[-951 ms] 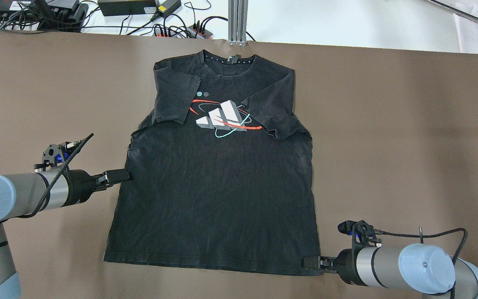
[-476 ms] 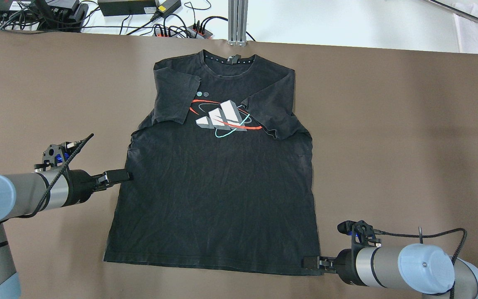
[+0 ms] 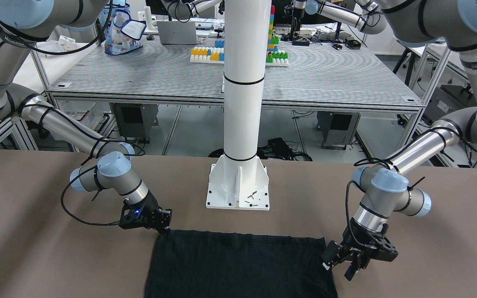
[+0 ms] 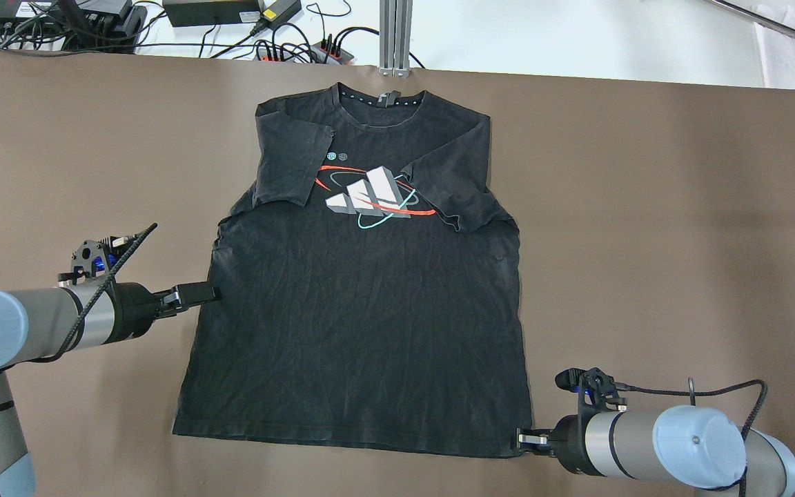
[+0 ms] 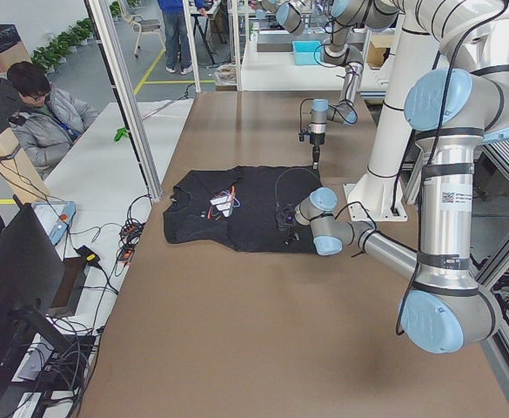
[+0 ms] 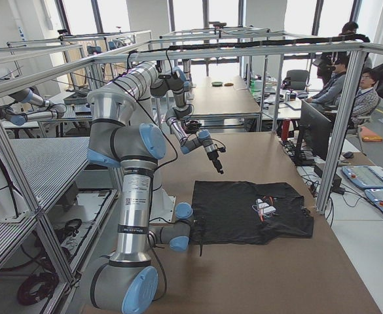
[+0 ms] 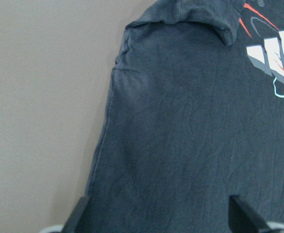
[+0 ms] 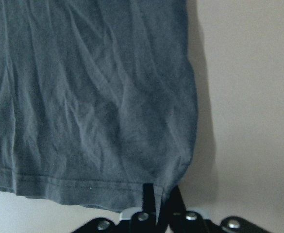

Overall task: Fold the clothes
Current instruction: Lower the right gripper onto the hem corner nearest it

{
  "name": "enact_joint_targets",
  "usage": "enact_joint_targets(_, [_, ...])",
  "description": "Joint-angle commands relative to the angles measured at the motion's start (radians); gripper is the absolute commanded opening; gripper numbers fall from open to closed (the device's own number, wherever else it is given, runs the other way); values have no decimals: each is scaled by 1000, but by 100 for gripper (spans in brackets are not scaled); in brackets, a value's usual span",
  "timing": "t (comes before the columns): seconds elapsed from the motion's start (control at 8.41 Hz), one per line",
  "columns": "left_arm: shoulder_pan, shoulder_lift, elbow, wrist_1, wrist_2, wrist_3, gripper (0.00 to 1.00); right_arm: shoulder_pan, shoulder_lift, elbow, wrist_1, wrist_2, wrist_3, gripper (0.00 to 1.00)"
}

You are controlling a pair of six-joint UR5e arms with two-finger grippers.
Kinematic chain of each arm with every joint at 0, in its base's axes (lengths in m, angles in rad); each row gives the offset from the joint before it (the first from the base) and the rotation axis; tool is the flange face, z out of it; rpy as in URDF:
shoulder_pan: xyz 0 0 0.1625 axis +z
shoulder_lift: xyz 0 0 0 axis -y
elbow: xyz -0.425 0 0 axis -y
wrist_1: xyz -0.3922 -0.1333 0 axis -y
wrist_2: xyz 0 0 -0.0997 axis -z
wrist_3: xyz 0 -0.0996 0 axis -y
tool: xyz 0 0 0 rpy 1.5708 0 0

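The clothes [image 4: 363, 310] are one black T-shirt with a printed chest logo. It lies flat on the brown table, collar at the far edge and both sleeves folded inward. My left gripper [image 4: 197, 293] is at the shirt's left side edge. In the left wrist view its fingers [image 7: 81, 216] stand wide apart over the fabric [image 7: 190, 145], so it is open. My right gripper [image 4: 527, 440] is at the near right hem corner. In the right wrist view the right gripper [image 8: 157, 204] is closing on that corner of the shirt [image 8: 93, 97].
The white pillar's base plate [image 3: 238, 188] stands just behind the shirt's hem on the robot's side. Cables and power bricks [image 4: 211, 10] and an aluminium post [image 4: 395, 34] lie past the far table edge. Seated people [image 5: 45, 113] are beside the table's far side.
My right gripper has started to close on the hem corner. The left arm and the shirt's shape look the same.
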Motion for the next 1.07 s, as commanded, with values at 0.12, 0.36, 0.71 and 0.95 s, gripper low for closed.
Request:
enact_joint_targets(0.12, [0, 0, -3, 0, -1, 0, 100, 3, 4, 5, 0, 0, -1, 0])
enact_joint_targets(0.36, [27, 2, -9, -3, 11, -9, 100, 9, 4, 8, 3, 0, -1, 0])
enact_joint_targets(0.71, [121, 69, -35, -9, 97, -28, 100, 17, 3, 15, 9, 6, -1, 0])
enact_joint_targets(0.95, [176, 155, -95, -9, 126, -38, 100, 17, 4, 15, 14, 3, -1, 0])
